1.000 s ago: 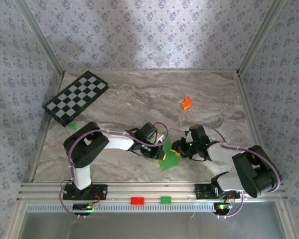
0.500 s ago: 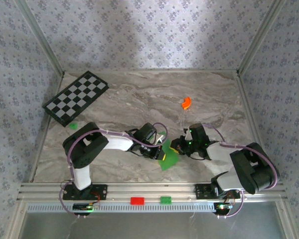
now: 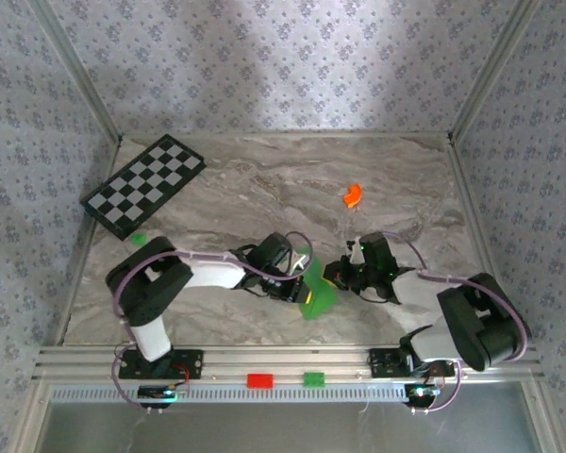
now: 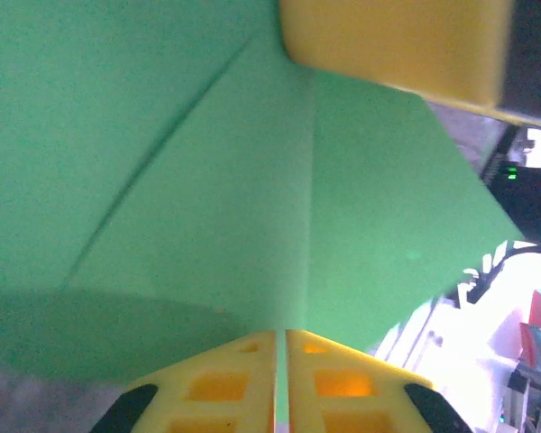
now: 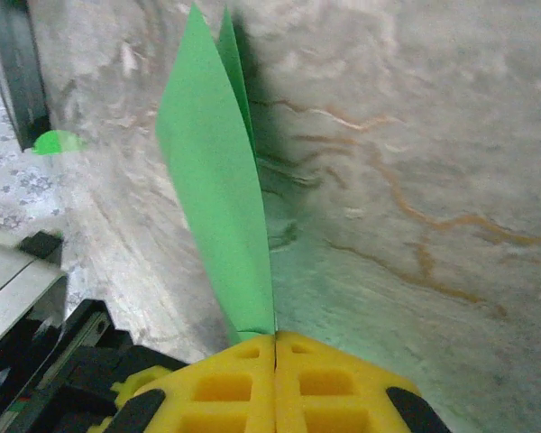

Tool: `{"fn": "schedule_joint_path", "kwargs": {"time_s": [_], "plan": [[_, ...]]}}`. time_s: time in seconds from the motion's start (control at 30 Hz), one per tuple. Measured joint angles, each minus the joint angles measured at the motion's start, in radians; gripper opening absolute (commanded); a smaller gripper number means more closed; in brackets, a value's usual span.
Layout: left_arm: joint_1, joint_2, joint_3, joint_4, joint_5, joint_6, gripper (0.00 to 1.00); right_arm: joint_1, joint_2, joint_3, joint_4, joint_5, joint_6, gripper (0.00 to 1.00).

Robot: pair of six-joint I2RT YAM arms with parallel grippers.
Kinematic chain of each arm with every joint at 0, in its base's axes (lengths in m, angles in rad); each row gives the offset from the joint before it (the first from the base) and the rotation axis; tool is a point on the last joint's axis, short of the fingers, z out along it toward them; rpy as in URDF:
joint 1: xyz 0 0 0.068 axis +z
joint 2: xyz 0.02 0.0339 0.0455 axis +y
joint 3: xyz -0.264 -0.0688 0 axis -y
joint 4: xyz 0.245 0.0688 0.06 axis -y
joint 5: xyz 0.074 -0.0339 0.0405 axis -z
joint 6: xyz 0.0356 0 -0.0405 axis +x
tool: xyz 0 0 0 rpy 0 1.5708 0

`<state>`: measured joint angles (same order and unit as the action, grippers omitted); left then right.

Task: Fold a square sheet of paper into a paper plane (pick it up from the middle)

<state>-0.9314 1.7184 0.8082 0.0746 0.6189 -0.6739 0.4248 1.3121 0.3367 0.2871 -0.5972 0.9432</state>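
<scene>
The green sheet of paper (image 3: 317,293) is partly folded and stands on edge just above the marble table, near the front centre. My left gripper (image 3: 298,285) is shut on its left side. In the left wrist view the paper (image 4: 207,180) shows a centre crease and a diagonal fold, pinched between the yellow fingers at my left gripper (image 4: 281,336). My right gripper (image 3: 337,276) is shut on the sheet's right end. In the right wrist view the folded paper (image 5: 216,189) rises as a narrow double layer from my right gripper (image 5: 275,337). The right gripper's yellow finger (image 4: 397,45) shows against the paper.
A black-and-white checkered board (image 3: 144,185) lies at the back left, with a tiny green block (image 3: 138,239) in front of it. A small orange curved piece (image 3: 353,195) sits at the back right. Red (image 3: 259,380) and green (image 3: 313,379) blocks rest on the front rail.
The left arm's elbow has swung left and lower. The right gripper has edged away from the front, and the paper between both grippers has shifted slightly. Both stay shut on it.
</scene>
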Motion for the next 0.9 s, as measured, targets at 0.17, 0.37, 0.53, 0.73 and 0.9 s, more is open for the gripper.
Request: {"fn": "schedule_joint_path", "kwargs": {"time_s": [0.17, 0.37, 0.53, 0.73, 0.9], "plan": [[0.008, -0.159, -0.001, -0.033, -0.041, 0.004, 0.18, 0.011, -0.168, 0.022, -0.115, 0.059, -0.061, 0.06], [0.051, -0.333, -0.034, -0.12, -0.131, 0.011, 0.21, 0.117, -0.337, 0.179, -0.406, 0.267, -0.179, 0.05], [0.084, -0.491, -0.073, -0.247, -0.214, 0.015, 0.24, 0.217, -0.381, 0.262, -0.549, 0.456, -0.205, 0.05], [0.135, -0.789, -0.19, -0.371, -0.282, -0.01, 0.35, 0.378, -0.288, 0.359, -0.704, 0.658, -0.201, 0.05], [0.22, -1.001, -0.214, -0.547, -0.317, -0.019, 0.4, 0.536, -0.149, 0.539, -0.826, 0.83, -0.182, 0.04]]}}
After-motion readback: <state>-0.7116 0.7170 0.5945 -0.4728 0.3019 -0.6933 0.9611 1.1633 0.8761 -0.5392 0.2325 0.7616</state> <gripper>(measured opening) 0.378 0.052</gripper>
